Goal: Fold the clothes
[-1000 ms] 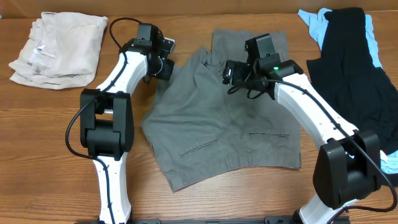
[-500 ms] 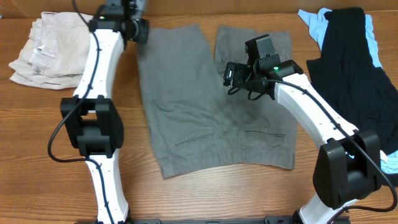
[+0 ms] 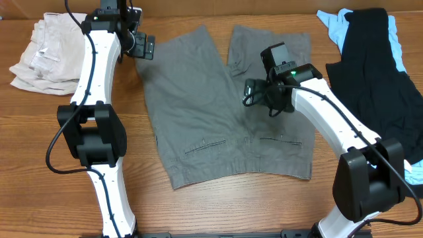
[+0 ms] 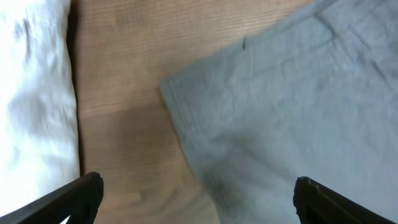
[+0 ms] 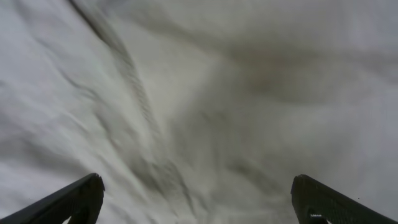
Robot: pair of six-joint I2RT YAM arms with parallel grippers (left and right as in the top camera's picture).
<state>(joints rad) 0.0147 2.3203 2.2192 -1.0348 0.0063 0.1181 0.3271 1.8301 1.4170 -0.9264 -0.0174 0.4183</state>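
1. Overhead: the grey shorts lie spread flat on the middle of the wooden table, back side up, with both slit pockets showing.
   - Their long axis runs from the near edge to the far edge, leaning a little toward the far-left corner.
   - The waistband lies toward the near edge and the two leg openings point at the far edge.
   - The left gripper hangs just beside the outer hem corner of the left leg, near the far edge.
   - The right gripper is low over the cloth where the two legs meet.
   - A cream garment lies crumpled at the far-left corner, well apart from the shorts.
   - A black garment on a light-blue one lies along the right edge.
2. Left wrist: the left gripper is spread wide, its dark fingers at the bottom corners of the view with nothing held between them.
   - A hemmed corner of the shorts fills the right side.
   - Bare table shows in the middle and the cream garment runs along the left.
3. Right wrist: the right gripper is likewise wide apart and grips nothing, fingers low in the corners.
   - Blurred, wrinkled grey cloth of the shorts fills the whole view; whether the tips touch it I cannot tell
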